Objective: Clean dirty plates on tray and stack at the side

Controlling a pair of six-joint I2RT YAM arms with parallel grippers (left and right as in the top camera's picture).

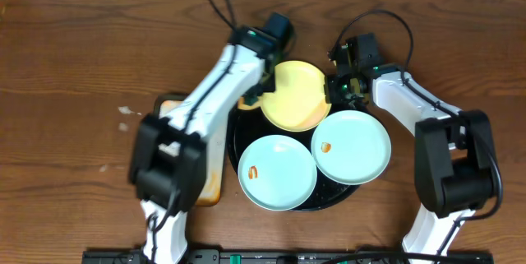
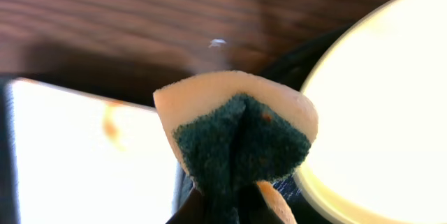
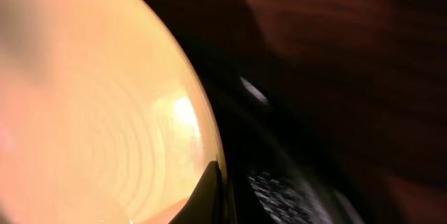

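The pale yellow plate (image 1: 294, 95) lies over the far rim of the black tray (image 1: 238, 136). My right gripper (image 1: 335, 90) is shut on the plate's right edge. In the right wrist view one dark finger (image 3: 209, 196) presses on the rim of the yellow plate (image 3: 91, 112). My left gripper (image 1: 256, 91) is at the plate's left edge, shut on an orange sponge (image 2: 237, 133) with its green scouring side folded inward. That sponge hangs just left of the yellow plate (image 2: 384, 112). Two mint-blue plates (image 1: 277, 172) (image 1: 352, 145) rest on the tray, each with a small orange smear.
A pale, orange-stained rectangular tray (image 1: 209, 188) sits left of the black tray, mostly under my left arm, and shows in the left wrist view (image 2: 84, 161). Brown wooden tabletop (image 1: 82, 67) surrounds everything. The black tray's rim (image 3: 279, 189) runs beside the yellow plate.
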